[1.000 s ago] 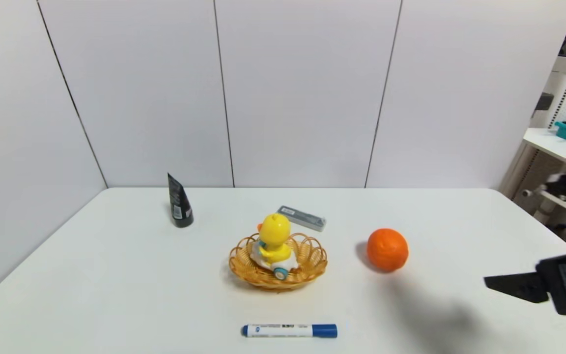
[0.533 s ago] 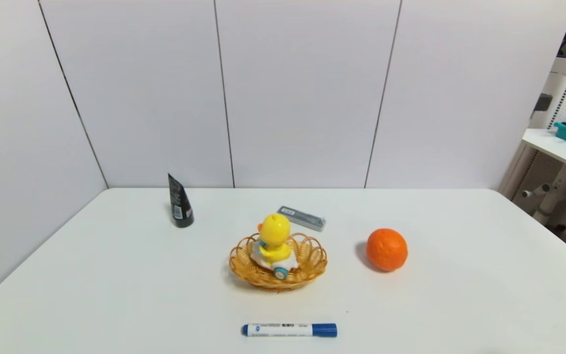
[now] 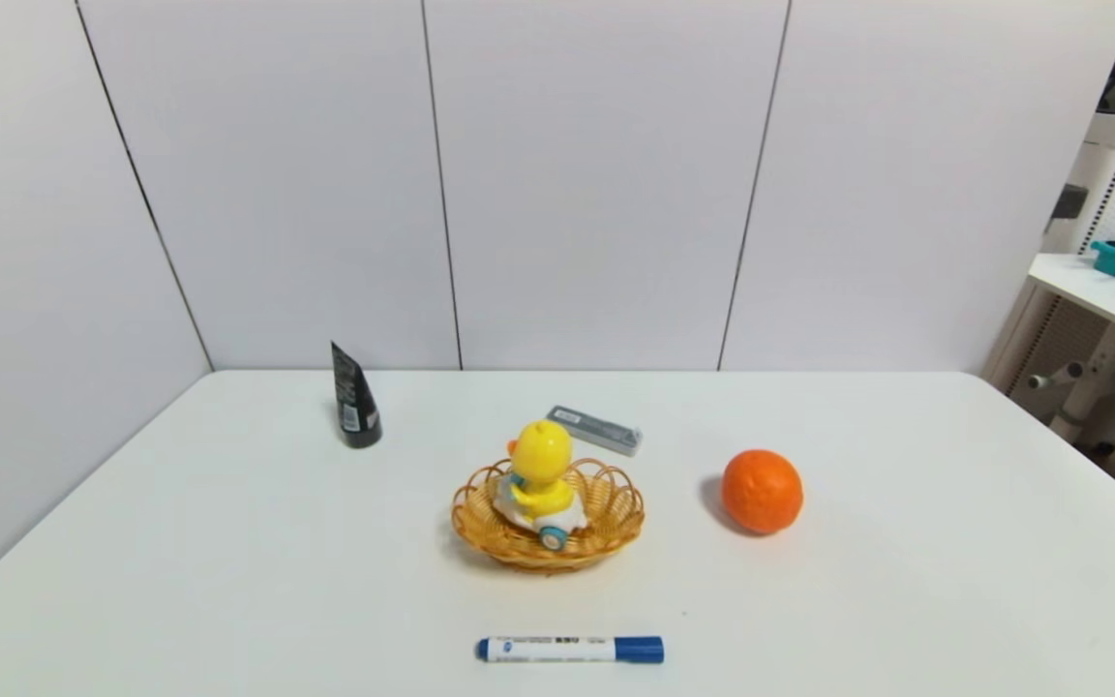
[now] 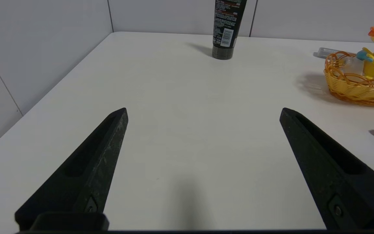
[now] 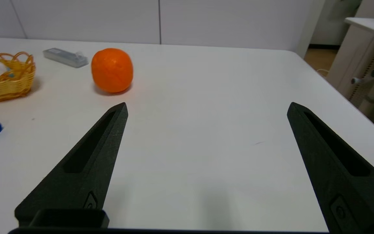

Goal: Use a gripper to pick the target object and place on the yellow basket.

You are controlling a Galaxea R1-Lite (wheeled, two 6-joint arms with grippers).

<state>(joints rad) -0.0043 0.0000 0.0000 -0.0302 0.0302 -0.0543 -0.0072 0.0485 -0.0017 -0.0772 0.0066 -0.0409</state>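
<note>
The yellow duck toy (image 3: 540,482) sits upright inside the yellow wicker basket (image 3: 608,538), its white base and blue wheel down among the woven walls and its round head rising above the looped rim; the basket stands near the middle of the white table (image 3: 228,561), somewhat toward the front edge; judged from this, the placing is done and no pick is called for. Neither arm shows in the head view; both are held low over the near part of the table, outside that view; the left gripper (image 4: 203,112) has its two black fingers spread wide with nothing between them, and the right gripper (image 5: 206,107) likewise stands wide apart and empty. From the left gripper the basket and duck lie ahead and off to the robot's right; from the right gripper they lie ahead and off to the robot's left, beyond the orange (image 3: 762,491), which stands on the table to the right of the basket and well apart from it; neither arm looks plainly nearer. The duck's beak points toward the table's left edge. A black tube (image 3: 354,397) stands toward the far left corner; a grey flat case (image 3: 595,429) lies just behind the basket; a blue marker (image 3: 569,650) lies near the front edge, its long axis running along that edge.
</note>
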